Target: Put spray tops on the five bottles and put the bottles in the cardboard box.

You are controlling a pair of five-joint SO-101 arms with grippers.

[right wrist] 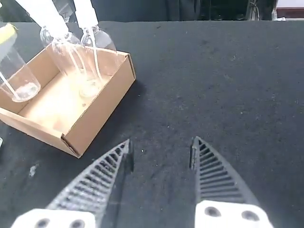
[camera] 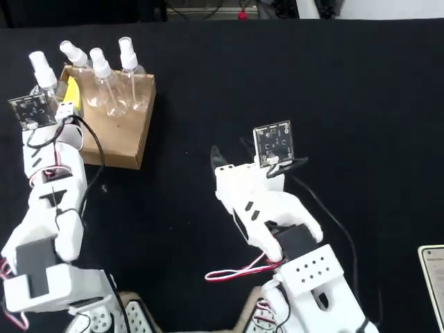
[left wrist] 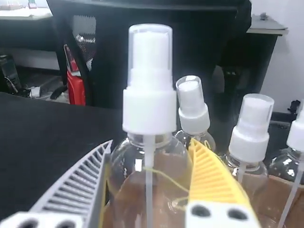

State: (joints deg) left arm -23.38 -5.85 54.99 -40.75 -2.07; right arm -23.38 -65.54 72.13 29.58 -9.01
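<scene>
Left hand (left wrist: 151, 142): clamped on capped spray bottle (left wrist: 149, 109), at cardboard box (camera: 118, 139) corner | Right hand (right wrist: 161, 141): fingers apart, empty, over black surface (right wrist: 213, 71)

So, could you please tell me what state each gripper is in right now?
Left gripper: closed on a bottle.
Right gripper: open, holding nothing.
</scene>
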